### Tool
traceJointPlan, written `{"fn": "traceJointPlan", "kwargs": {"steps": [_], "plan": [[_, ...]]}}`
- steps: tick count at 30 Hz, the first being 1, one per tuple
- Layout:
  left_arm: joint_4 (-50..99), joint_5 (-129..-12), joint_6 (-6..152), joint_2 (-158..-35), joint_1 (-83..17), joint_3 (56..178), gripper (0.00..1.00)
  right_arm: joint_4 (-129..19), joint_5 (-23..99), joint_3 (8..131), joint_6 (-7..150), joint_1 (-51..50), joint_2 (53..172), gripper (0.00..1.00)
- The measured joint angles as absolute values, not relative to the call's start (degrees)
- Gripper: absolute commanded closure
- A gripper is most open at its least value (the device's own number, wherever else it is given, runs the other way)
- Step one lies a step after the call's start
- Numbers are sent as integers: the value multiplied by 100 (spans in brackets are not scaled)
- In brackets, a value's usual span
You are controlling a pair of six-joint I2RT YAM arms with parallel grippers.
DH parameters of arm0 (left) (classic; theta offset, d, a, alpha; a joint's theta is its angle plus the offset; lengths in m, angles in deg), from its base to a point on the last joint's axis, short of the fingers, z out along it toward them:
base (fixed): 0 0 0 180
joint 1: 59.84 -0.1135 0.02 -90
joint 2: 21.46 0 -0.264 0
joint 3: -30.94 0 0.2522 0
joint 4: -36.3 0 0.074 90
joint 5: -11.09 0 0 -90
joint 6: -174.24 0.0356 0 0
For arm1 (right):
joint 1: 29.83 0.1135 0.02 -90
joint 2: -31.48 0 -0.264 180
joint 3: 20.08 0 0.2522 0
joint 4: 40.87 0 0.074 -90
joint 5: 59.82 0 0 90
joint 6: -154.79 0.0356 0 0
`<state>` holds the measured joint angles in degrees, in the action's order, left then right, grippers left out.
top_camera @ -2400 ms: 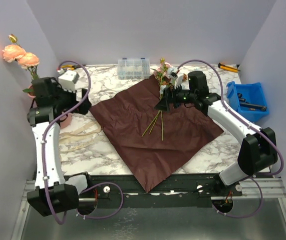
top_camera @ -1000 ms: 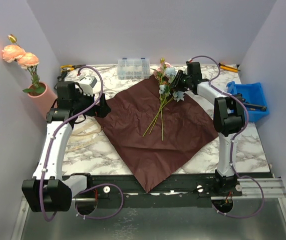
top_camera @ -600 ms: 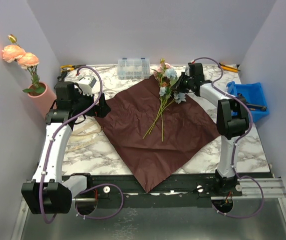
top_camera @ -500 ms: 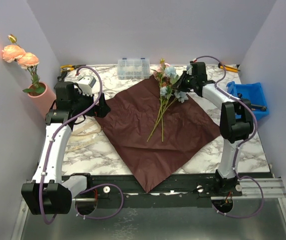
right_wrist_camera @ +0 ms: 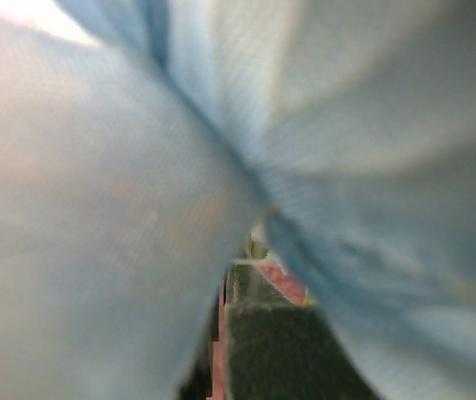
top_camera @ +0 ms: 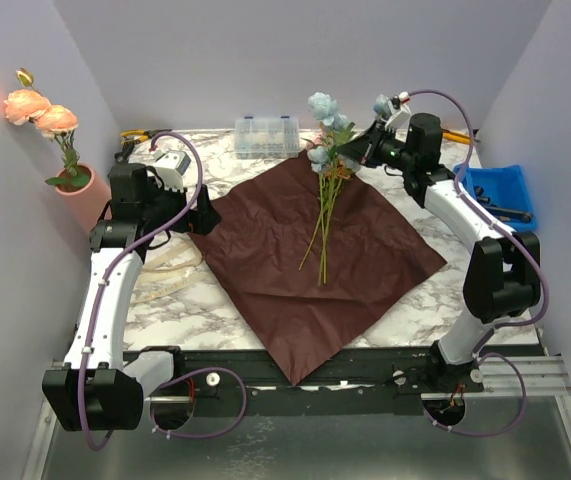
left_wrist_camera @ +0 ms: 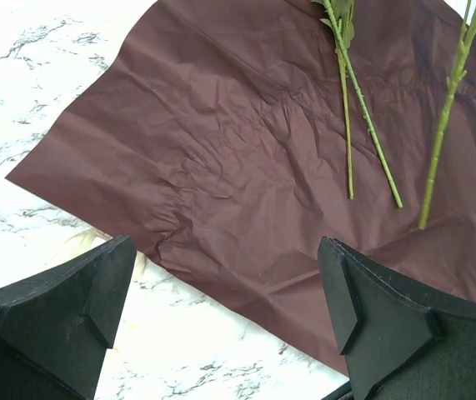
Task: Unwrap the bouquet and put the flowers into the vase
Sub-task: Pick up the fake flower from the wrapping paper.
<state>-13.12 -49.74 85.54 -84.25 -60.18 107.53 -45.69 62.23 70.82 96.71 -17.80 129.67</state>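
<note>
We are seeing a dark maroon sheet (top_camera: 305,275), a white table (top_camera: 180,300) marbled with grey veins, light blue flowers (top_camera: 322,106) on green stems (top_camera: 323,220), a bright blue bin (top_camera: 495,188) and a salmon-pink vase (top_camera: 81,188).

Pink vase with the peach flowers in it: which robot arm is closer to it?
Left. The left arm bends right beside the vase. The right arm is far away across the maroon sheet, holding up blue flowers.

Marble-patterned table (top_camera: 195,310), maroon sheet (top_camera: 265,250) at centre, clear box (top_camera: 266,135) at back, blue bin (top_camera: 513,180) right, ribbon (top_camera: 170,275) left
</note>
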Motion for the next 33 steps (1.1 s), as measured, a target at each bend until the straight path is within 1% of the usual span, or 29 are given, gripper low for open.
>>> {"fn": "traceJointPlan", "kwargs": {"steps": [4, 8, 12, 13, 16, 19, 22, 26, 33], "plan": [[-1310, -4836, 8554, -8425, -6018, 10755, 1, -4072, 7119, 6949, 9896, -1780, 12941, 99], [-1242, -4340, 8550, -8425, -6020, 10760, 1, -3557, 8024, 6914, 10102, -1780, 12941, 100], [-960, -3551, 8353, -8468, -6018, 10806, 8, -2859, 8774, 6695, 10506, -1780, 12941, 99], [-860, -3374, 8270, -8499, -6018, 10817, 12, -2708, 8876, 6617, 10622, -1777, 12941, 99], [-326, -2902, 7835, -8665, -5963, 10836, 26, -2512, 8983, 6403, 10836, -1760, 12939, 99], [419, -2620, 7144, -8899, -5751, 10836, 37, -2501, 8938, 6250, 10950, -1694, 12893, 100], [1088, -2487, 6576, -9102, -5537, 10836, 41, -2496, 8905, 6046, 11028, -1517, 12701, 99], [1831, -2449, 5973, -9489, -5117, 10880, 44, -2472, 8896, 6014, 11037, -1231, 12460, 99], [2347, -2517, 5756, -9802, -4346, 11031, 48, -2424, 8938, 6014, 11028, -1008, 12281, 99]]}}
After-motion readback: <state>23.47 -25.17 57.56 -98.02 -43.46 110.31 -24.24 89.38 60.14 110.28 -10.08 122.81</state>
